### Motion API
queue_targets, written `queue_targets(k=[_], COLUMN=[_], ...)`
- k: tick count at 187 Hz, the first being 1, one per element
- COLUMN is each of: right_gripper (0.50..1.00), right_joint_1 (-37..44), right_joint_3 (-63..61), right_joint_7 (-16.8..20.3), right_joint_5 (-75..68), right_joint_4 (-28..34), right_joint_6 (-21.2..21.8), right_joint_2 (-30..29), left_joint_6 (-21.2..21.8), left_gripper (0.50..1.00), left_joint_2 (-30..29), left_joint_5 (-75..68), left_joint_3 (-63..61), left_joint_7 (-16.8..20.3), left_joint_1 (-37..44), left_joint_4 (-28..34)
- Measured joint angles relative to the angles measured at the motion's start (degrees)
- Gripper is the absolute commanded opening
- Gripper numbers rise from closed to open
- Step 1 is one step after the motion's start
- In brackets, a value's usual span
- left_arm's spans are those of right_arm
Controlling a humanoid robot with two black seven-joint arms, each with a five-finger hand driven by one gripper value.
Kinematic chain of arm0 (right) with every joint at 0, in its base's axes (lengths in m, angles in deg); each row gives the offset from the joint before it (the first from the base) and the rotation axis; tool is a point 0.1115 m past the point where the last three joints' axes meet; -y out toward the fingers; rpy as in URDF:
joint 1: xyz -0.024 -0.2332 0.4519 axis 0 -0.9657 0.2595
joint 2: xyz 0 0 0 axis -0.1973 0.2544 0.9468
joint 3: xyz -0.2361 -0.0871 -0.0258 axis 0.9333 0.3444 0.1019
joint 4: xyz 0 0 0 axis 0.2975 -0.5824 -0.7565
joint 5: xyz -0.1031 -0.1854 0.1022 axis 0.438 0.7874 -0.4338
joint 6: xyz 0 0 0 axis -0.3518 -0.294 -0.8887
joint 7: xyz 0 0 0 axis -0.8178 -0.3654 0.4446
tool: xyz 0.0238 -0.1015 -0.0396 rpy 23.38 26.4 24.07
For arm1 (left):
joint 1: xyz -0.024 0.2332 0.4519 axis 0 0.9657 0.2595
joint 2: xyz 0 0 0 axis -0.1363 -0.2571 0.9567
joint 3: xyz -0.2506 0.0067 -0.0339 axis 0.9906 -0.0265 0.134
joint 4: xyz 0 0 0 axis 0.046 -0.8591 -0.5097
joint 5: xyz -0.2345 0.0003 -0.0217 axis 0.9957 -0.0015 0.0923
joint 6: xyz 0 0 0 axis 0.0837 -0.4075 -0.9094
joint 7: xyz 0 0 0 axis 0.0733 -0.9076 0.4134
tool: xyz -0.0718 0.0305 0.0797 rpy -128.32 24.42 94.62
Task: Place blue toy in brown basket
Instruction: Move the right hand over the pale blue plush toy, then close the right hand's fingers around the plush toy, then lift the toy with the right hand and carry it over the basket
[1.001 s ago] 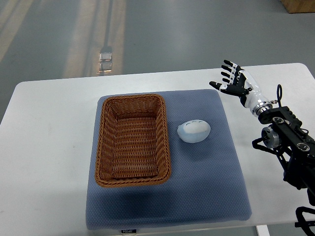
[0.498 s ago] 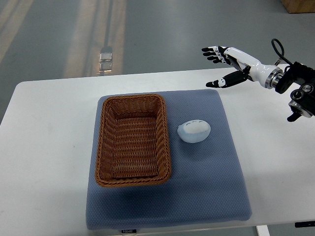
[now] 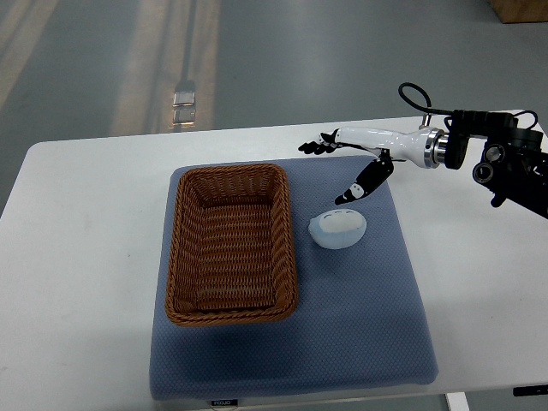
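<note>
The right hand [image 3: 347, 163] is seen reaching in from the picture's right edge, its white forearm stretched leftward over the far part of the blue mat [image 3: 360, 334]. Its fingers [image 3: 315, 145] are spread wide and nothing is held — the dark fingertips point toward the left, while the thumb [image 3: 360, 186] is angled down and apart from them. The thumb's tip is poised just beyond the blue toy [image 3: 337, 228], close to its far edge; whether the two touch cannot be told from this view. The toy itself — a pale blue, rounded, egg-like shape with a few small marks on top — is found lying on the mat, just to the right of the brown basket [image 3: 291, 257] and outside it. The basket, a rectangular wicker one, is set on the left half of the mat with its long sides running away from the robot, and only its woven floor is seen inside. The mat is laid on a white table [image 3: 77, 282]. The black wrist joint and cabling of the right arm are visible near the right edge, over the table's far right corner.
</note>
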Motion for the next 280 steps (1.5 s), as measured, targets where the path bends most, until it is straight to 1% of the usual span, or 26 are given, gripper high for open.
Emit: queue_targets(k=[32, 67, 107, 133, 144, 160, 167, 179, 180, 187, 188, 193, 196, 199, 212, 217, 237, 280], right_gripper=[0.907, 0.901, 0.862, 0.813, 0.778, 0.756, 0.729, 0.705, 0.693, 0.662, 0.652, 0.637, 0.619, 0.613, 0.556, 0.543, 0.533, 0.537], right_joint_1=[1.0, 0.6, 0.3, 0.3, 0.3, 0.3, 0.3, 0.3, 0.3, 0.2, 0.2, 0.2, 0.2, 0.2, 0.1, 0.1, 0.0, 1.9], right_joint_3=[4.7, 6.6, 7.4, 8.0, 8.1, 8.2, 8.3, 8.5, 8.5, 8.5, 8.6, 8.6, 8.6, 8.6, 8.6, 8.6, 8.5, 7.4], right_joint_7=[-0.4, -0.7, -0.4, -0.1, -0.1, 0.0, 0.1, 0.1, 0.1, 0.1, 0.1, 0.1, 0.1, 0.1, 0.1, 0.1, 0.1, 0.0], right_joint_5=[2.3, 5.7, 6.8, 7.8, 8.0, 8.2, 8.6, 9.4, 9.5, 9.8, 9.8, 9.9, 10.0, 10.0, 10.1, 10.1, 10.1, 10.0], right_joint_4=[0.9, 0.9, 0.2, -0.1, -0.4, -0.7, -0.9, -1.1, -1.1, -1.3, -1.3, -1.4, -1.4, -1.5, -1.7, -1.7, -1.8, -1.9], right_joint_6=[1.1, 1.6, 1.1, 1.0, 1.0, 0.9, 0.8, 0.7, 0.6, 0.4, 0.3, 0.1, 0.0, -0.1, -0.8, -1.0, -1.9, -3.1], right_joint_2=[-0.2, -0.1, 0.0, -0.2, -0.3, -0.4, -0.5, -0.8, -0.8, -0.9, -0.9, -0.9, -0.9, -1.0, -1.0, -1.0, -0.9, 0.0], left_joint_6=[0.0, 0.0, 0.0, 0.0, 0.0, 0.0, 0.0, 0.0, 0.0, 0.0, 0.0, 0.0, 0.0, 0.0, 0.0, 0.0, 0.0, 0.0], left_gripper=[1.000, 1.000, 1.000, 1.000, 1.000, 1.000, 1.000, 1.000, 1.000, 1.000, 1.000, 1.000, 1.000, 1.000, 1.000, 1.000, 1.000, 1.000], left_joint_2=[0.0, 0.0, 0.0, 0.0, 0.0, 0.0, 0.0, 0.0, 0.0, 0.0, 0.0, 0.0, 0.0, 0.0, 0.0, 0.0, 0.0, 0.0], left_joint_5=[0.0, 0.0, 0.0, 0.0, 0.0, 0.0, 0.0, 0.0, 0.0, 0.0, 0.0, 0.0, 0.0, 0.0, 0.0, 0.0, 0.0, 0.0], left_joint_3=[0.0, 0.0, -0.1, -0.1, -0.1, -0.2, -0.2, -0.2, -0.2, -0.2, -0.2, -0.2, -0.2, -0.2, -0.2, -0.2, -0.2, -0.2], left_joint_7=[0.0, 0.0, 0.0, 0.0, 0.0, 0.0, 0.0, 0.0, 0.0, 0.0, 0.0, 0.0, 0.0, 0.0, 0.0, 0.0, 0.0, 0.0], left_joint_1=[0.0, 0.0, -0.3, -0.4, -0.4, -0.5, -0.5, -0.5, -0.5, -0.5, -0.5, -0.5, -0.5, -0.5, -0.5, -0.5, -0.5, -0.5], left_joint_4=[0.1, 0.1, -0.2, -0.3, -0.3, -0.3, -0.2, -0.2, -0.2, -0.2, -0.2, -0.2, -0.3, -0.3, -0.3, -0.4, -0.4, -0.4])
